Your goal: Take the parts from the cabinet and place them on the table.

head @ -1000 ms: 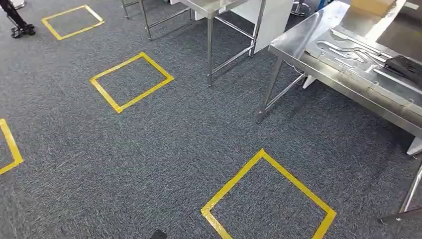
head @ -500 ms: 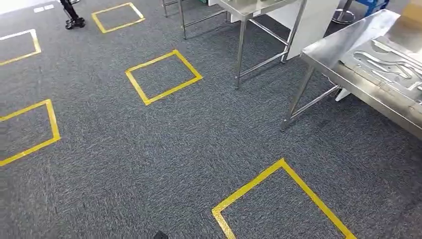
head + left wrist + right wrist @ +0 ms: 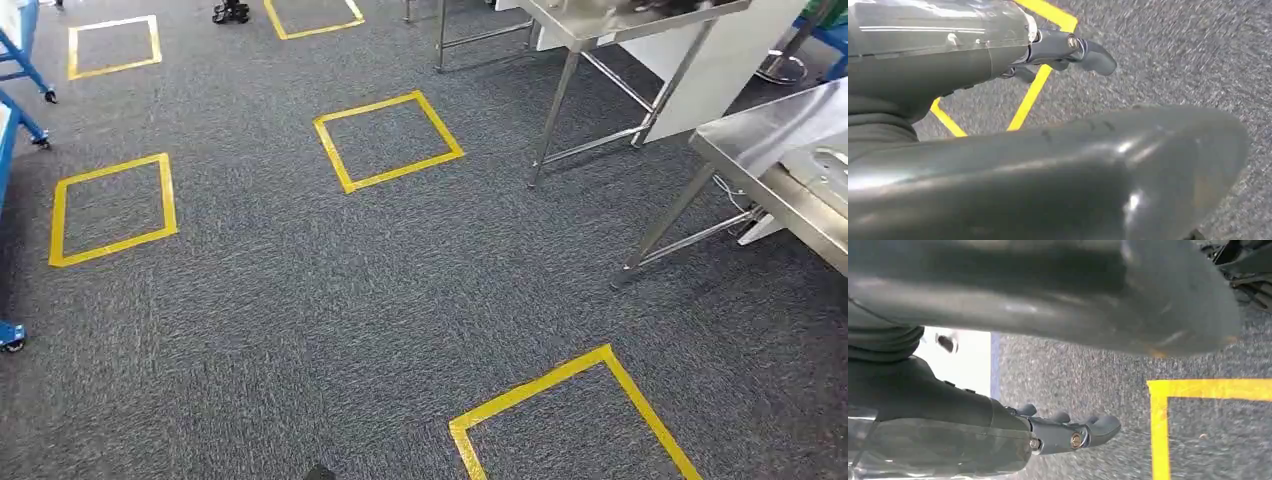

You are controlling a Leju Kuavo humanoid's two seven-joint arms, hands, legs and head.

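Both hands hang at the robot's sides with nothing in them: the left hand (image 3: 1068,50) shows grey fingers loosely extended over the carpet, and the right hand (image 3: 1073,432) looks the same, fingers apart and grasping nothing. From the head view the robot looks down on grey carpet (image 3: 300,300) marked with yellow tape squares (image 3: 388,140), one at centre top, one at left, one cut off at the bottom edge. A steel counter (image 3: 770,150) enters at the right edge of the frame, with a pale moulded tray (image 3: 825,175) on it just inside the edge; another steel counter (image 3: 620,20) stands at upper centre-right. A blue wheeled frame (image 3: 15,60) sits at the upper left. No cabinet and no parts can be made out, so I cannot tell where the parts are. Judging by the empty hands, the fetching seems not yet done, or the robot is between trips; picking and placing remain. No brand, label or readable writing is visible.
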